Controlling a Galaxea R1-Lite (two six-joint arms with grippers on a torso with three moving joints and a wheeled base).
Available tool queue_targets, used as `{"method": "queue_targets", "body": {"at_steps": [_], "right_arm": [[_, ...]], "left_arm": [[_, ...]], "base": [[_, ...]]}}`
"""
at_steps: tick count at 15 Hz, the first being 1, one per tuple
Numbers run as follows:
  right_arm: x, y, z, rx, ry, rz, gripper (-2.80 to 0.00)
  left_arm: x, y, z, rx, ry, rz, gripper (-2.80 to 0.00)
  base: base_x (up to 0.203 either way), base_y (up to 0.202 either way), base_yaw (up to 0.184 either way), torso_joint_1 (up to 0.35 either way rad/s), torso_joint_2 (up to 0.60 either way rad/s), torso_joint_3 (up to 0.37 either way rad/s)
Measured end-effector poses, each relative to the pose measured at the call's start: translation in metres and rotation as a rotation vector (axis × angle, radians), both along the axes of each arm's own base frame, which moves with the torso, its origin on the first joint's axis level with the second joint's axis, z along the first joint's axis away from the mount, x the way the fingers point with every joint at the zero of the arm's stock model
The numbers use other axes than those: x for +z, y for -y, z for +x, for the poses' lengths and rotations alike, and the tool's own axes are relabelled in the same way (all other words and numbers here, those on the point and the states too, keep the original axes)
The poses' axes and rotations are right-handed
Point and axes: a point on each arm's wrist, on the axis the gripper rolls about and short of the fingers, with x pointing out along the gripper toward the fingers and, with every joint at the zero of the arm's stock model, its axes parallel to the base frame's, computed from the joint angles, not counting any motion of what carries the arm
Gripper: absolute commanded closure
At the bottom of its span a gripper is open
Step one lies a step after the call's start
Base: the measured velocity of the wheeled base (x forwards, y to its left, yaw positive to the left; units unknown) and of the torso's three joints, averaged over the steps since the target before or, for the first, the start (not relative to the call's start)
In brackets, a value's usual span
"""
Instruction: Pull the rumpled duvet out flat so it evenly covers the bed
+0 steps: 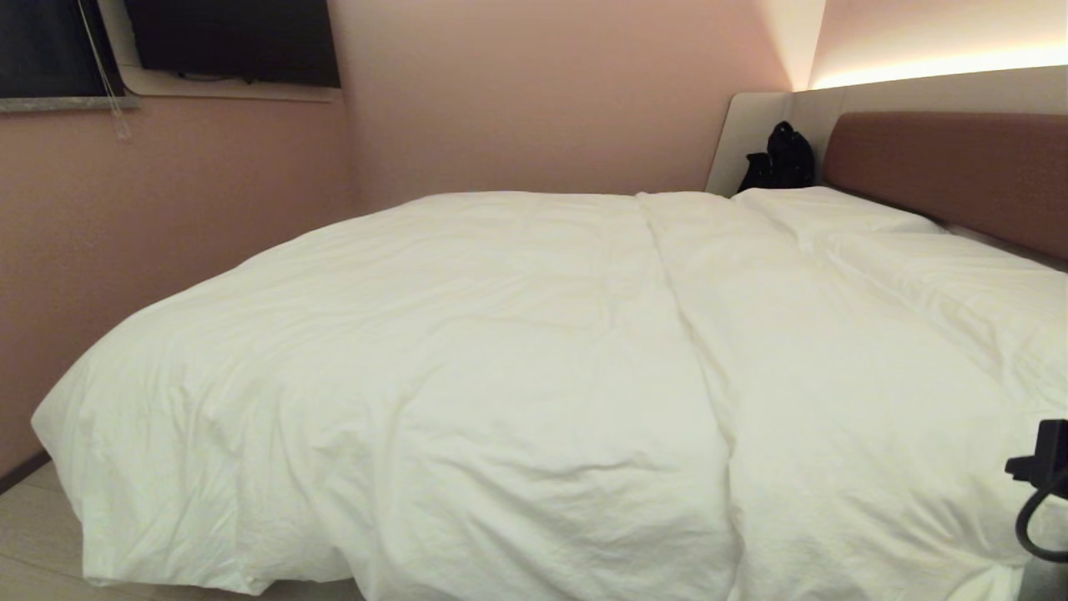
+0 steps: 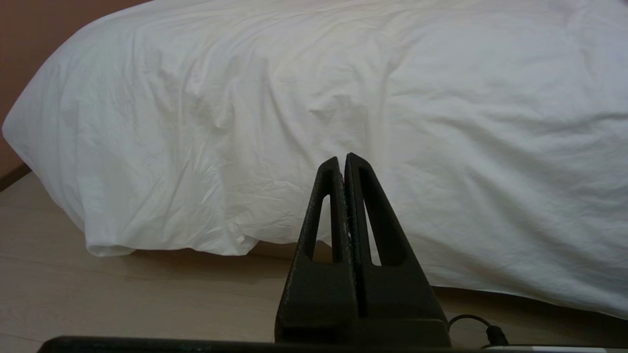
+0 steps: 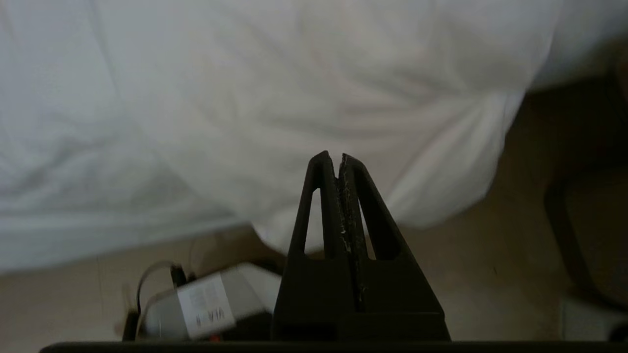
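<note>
1. Duvet (image 1: 517,351) spread over bed (image 1: 951,167), filling most of head view; drapes past near edge at lower left, corner hanging toward floor (image 2: 98,299).
2. Soft creases all over, plus long ridge running from top centre down to lower centre-right of frame.
3. Pillows (image 1: 826,209) at upper right, under brown headboard; black bag (image 1: 780,159) in the corner behind.
4. Left gripper (image 2: 343,159) clenched, nothing held, low in front of hanging edge w/o touching it.
5. Right gripper (image 3: 333,157) also clenched & empty, aimed at duvet corner near floor; blurred.
6. Step, by judgement: near done, final check or last tidy.
7. Next move, if any: open the jaws, pinch near edge beside ridge, pull outward to flatten w/o dragging cover off far side.
</note>
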Motion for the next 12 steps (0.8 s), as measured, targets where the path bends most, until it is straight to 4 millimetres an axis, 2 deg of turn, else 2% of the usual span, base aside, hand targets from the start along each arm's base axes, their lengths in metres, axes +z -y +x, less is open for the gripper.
{"method": "queue_targets", "body": {"at_steps": [3,6,9,12], "right_arm": [[-0.002,-0.008,-0.04,0.056,-0.098,0.043,0.0],[-0.002,-0.015,-0.085,0.144,-0.118,0.058,0.0],[-0.009,-0.022,-0.124,0.231,-0.129,0.017,0.0],[-0.018,-0.025,-0.154,0.278,-0.116,-0.059,0.0]], "left_arm": [[0.0,0.0,0.0,0.0,0.0,-0.001,0.0],[0.0,0.0,0.0,0.0,0.0,0.0,0.0],[0.0,0.0,0.0,0.0,0.0,0.0,0.0],[0.0,0.0,0.0,0.0,0.0,0.0,0.0]], "base": [[0.0,0.0,0.0,0.0,0.0,0.0],[0.0,0.0,0.0,0.0,0.0,0.0],[0.0,0.0,0.0,0.0,0.0,0.0],[0.0,0.0,0.0,0.0,0.0,0.0]]}}
